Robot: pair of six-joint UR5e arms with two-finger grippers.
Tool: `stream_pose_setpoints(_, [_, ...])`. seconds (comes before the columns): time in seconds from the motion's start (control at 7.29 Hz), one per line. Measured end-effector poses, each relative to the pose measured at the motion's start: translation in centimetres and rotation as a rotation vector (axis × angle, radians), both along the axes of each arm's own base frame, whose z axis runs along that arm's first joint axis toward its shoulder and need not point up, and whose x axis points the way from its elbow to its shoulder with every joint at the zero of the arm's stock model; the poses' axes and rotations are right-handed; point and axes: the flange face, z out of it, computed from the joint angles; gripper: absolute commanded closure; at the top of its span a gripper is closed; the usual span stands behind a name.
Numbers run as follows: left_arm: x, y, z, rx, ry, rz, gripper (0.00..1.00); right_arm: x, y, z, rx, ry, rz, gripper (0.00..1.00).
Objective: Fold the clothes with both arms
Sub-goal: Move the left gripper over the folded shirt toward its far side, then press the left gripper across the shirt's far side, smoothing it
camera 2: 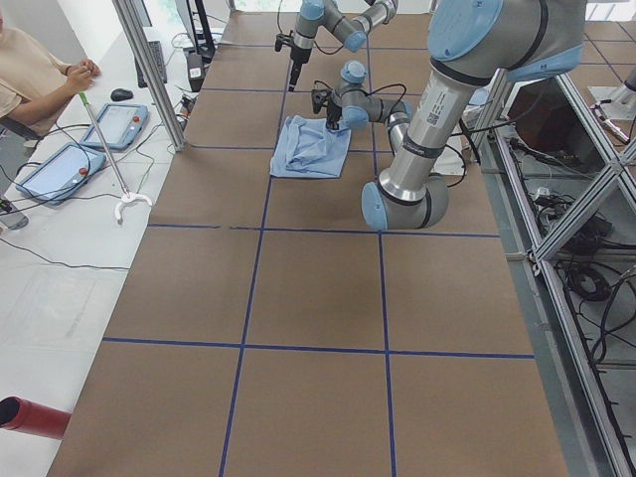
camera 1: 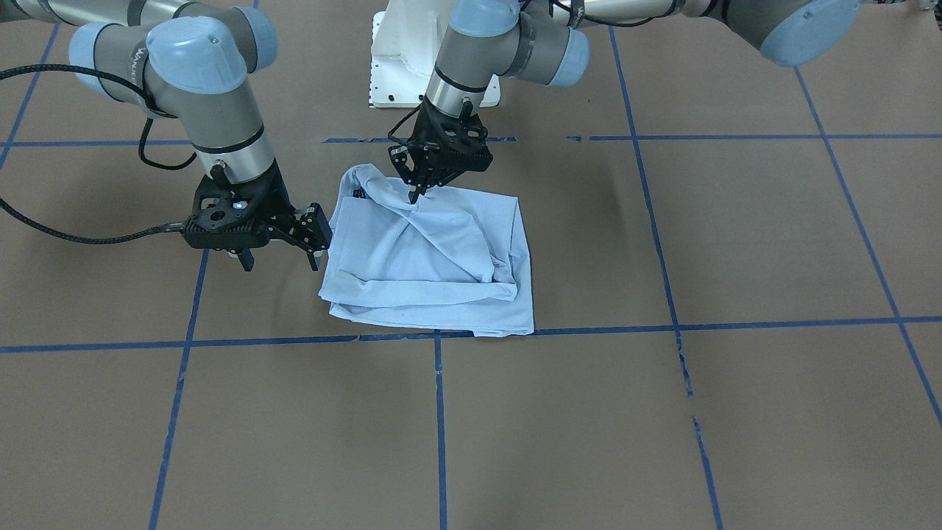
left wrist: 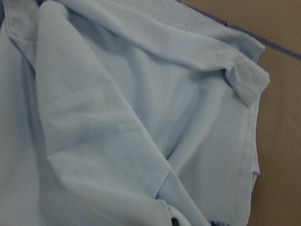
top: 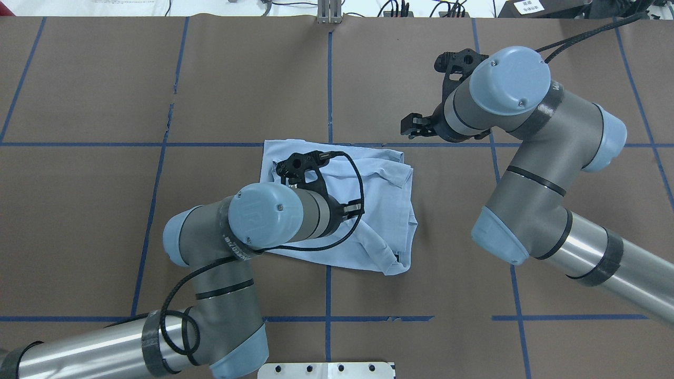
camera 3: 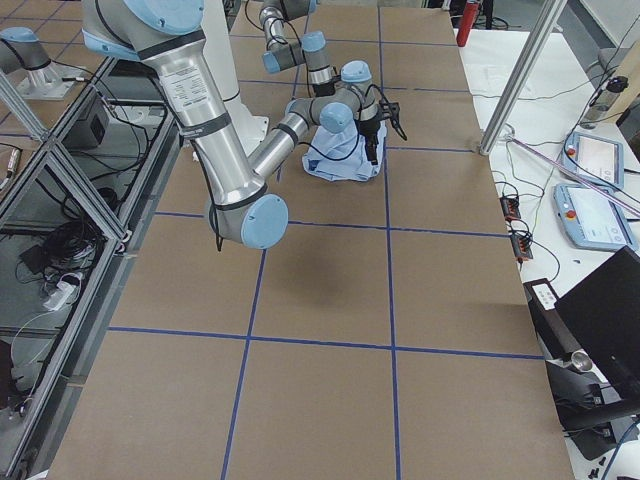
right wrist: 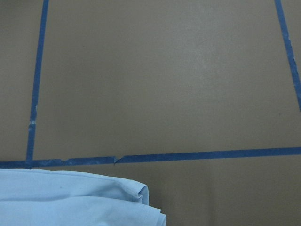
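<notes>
Two arms share this fold. Left claw (camera 1: 415,193) looks pinched together on a raised ridge of the shirt (camera 1: 434,258), which lies half-folded in the middle of the counter (camera 1: 662,412). Right claw (camera 1: 287,246) hangs with fingers apart just beside the shirt's edge, holding nothing. It should probably grip that edge first, then both lift evenly so the layers keep square

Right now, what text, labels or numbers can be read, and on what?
"WAN...": white print on the right arm, on its black band; rest unreadable.
Print on the left arm: blurred, unreadable.
White label beyond the table: too small.
T-shirt: no text showing.
</notes>
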Motion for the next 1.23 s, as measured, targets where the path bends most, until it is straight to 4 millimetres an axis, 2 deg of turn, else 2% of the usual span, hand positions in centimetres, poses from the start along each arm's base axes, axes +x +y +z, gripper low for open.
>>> stream_pose_setpoints(0.41, [4.0,-8.1,-3.3,-0.024,-0.057,-0.077,1.0,0.4,-0.3,0.3,-0.003,0.002,-0.001,0.0])
stream_pose_setpoints(0.55, [5.4,-10.7,-3.7,-0.031,-0.076,-0.098,1.0,0.5,-0.2,0.5,-0.004,0.004,-0.001,0.0])
stream_pose_setpoints(0.69, [6.1,-12.4,-3.7,-0.031,-0.087,-0.112,1.0,0.5,-0.3,0.5,-0.005,0.005,-0.001,0.0])
stream_pose_setpoints(0.82, [6.5,-13.6,-3.9,-0.034,-0.095,-0.123,0.55,0.5,-0.3,0.5,-0.004,0.005,-0.001,0.0])
stream_pose_setpoints(0.96, [6.9,-14.3,-4.1,-0.035,-0.1,-0.128,0.01,0.5,-0.2,0.5,-0.004,0.005,-0.001,0.0])
stream_pose_setpoints(1.23, [7.0,-14.8,-4.1,0.028,-0.119,-0.098,0.0,0.4,-0.3,0.5,-0.004,0.005,0.0,0.0])
